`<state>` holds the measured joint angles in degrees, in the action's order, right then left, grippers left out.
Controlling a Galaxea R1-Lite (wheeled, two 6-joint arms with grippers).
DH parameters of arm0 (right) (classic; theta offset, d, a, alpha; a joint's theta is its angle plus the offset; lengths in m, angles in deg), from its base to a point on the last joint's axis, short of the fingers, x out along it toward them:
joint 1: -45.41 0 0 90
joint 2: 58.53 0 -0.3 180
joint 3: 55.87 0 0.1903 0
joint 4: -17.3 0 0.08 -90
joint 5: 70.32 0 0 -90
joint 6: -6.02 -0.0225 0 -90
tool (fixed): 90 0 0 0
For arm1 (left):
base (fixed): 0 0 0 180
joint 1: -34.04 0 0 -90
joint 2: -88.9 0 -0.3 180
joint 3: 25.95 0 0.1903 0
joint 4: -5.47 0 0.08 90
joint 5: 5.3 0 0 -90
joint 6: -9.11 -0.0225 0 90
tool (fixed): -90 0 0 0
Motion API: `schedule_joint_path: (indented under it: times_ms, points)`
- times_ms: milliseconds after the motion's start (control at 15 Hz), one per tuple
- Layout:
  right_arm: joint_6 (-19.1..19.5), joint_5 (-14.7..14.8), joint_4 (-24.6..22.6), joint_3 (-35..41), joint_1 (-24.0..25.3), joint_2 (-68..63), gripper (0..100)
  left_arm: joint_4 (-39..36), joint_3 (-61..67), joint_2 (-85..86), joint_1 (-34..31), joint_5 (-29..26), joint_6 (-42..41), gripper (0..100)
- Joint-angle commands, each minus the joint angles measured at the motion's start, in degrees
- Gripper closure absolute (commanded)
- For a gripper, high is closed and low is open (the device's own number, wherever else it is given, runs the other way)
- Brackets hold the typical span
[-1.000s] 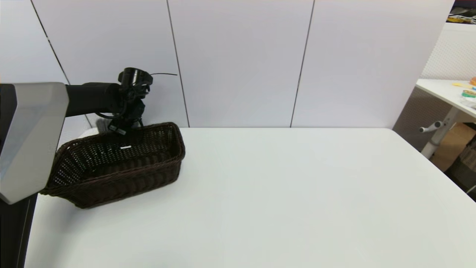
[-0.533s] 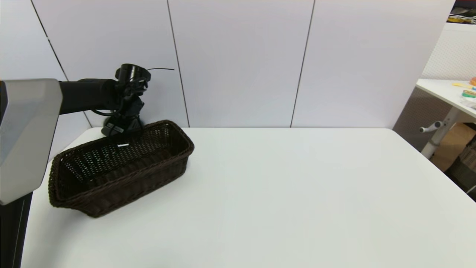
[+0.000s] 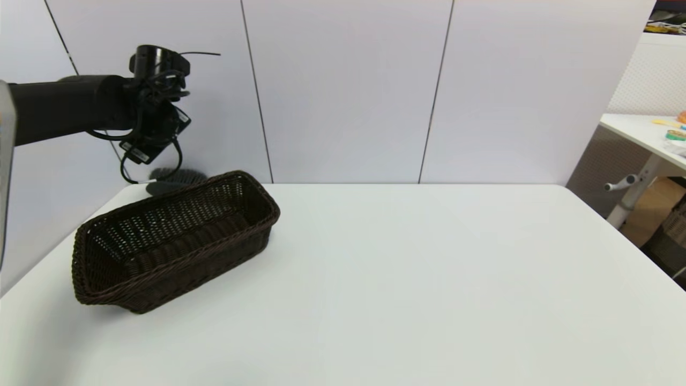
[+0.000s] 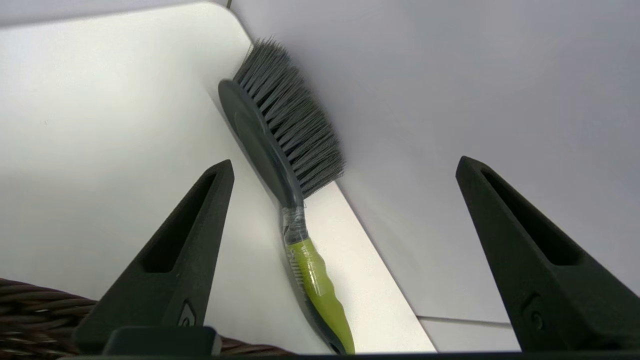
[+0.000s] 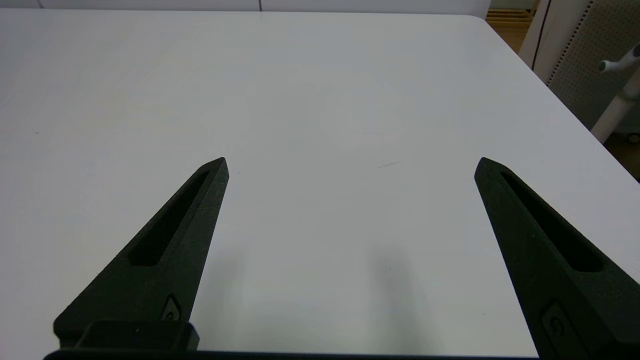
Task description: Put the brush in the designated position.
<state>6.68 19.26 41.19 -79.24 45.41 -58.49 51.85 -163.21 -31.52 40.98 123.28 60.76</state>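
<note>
Hovering our left tool (image 4: 345, 167) with fingers spread and empty, we see the grey-bristled, green-handled brush (image 4: 287, 165) lying on the white counter (image 3: 402, 279) against the wall, behind the dark wicker basket (image 3: 171, 246); our right tool (image 5: 350, 162) is spread too.

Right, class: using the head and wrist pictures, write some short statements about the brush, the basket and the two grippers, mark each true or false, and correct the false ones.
1. The brush lies inside the basket. False: it lies on the table behind the basket, by the wall.
2. The left gripper is open and holds nothing. True.
3. The right gripper grips the brush. False: it is open above bare table.
4. The brush's bristles face the wall. True.
</note>
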Motion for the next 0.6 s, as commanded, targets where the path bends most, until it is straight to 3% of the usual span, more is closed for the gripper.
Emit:
schedule_joint_path:
  times_ms: [67,333,600]
  points:
    - [0.0,0.0,0.0,0.1,0.0,0.0,0,0.2,1.3,8.9,0.0,0.4,-3.6,0]
    - [0.0,0.0,0.0,0.1,0.0,0.0,0,0.2,3.9,17.3,-0.1,0.1,-13.4,0]
    - [0.0,0.0,0.0,0.1,0.0,0.0,0,0.3,5.2,27.3,0.8,-5.7,-31.9,0]
